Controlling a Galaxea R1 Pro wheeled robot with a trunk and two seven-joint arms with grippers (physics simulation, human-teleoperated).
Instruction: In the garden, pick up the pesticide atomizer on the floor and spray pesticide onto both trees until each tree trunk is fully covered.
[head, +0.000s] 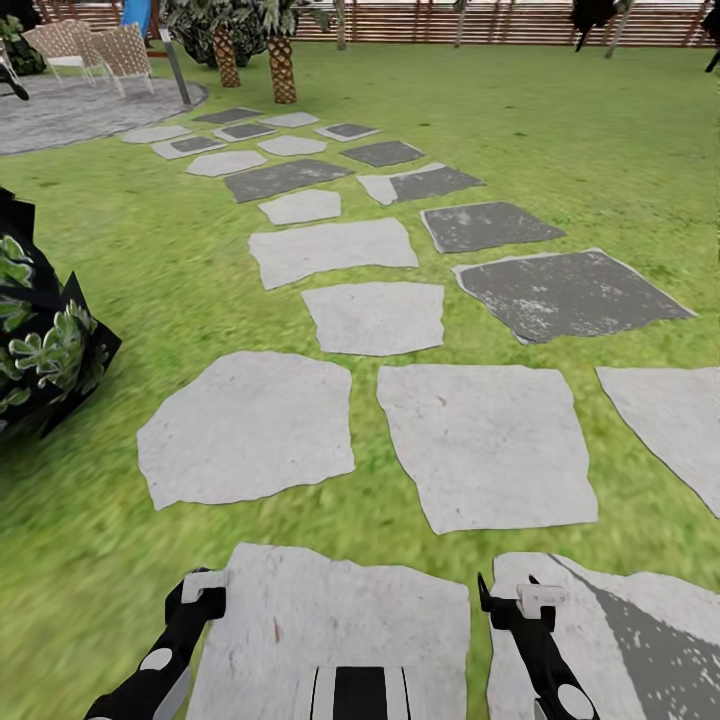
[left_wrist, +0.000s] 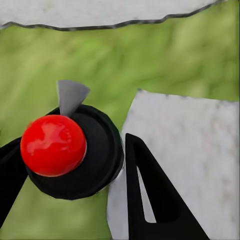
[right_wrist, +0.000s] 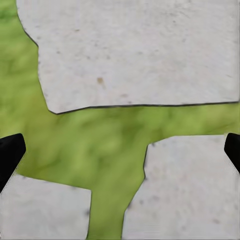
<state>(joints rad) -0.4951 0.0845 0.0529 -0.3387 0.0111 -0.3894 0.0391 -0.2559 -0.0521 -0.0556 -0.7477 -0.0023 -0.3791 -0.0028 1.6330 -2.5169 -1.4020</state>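
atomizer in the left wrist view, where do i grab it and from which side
Grip the atomizer's round black body, under the red knob, from the side opposite the grey nozzle: the left hand's fingers flank it there.

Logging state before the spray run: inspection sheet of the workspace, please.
Surface: green lawn crossed by pale and dark grey stepping stones.
Job's things: black atomizer with red ball top and grey nozzle, between two black fingers; target trees cannot be picked out.
Clutter: dark leafy plant at left.
Grippers: left gripper apparently shut on the atomizer; right gripper open, holding nothing.
Cables: nothing seen.
Surroundings: brown slat fence, scaly brown palms, grey patio with wicker chairs.
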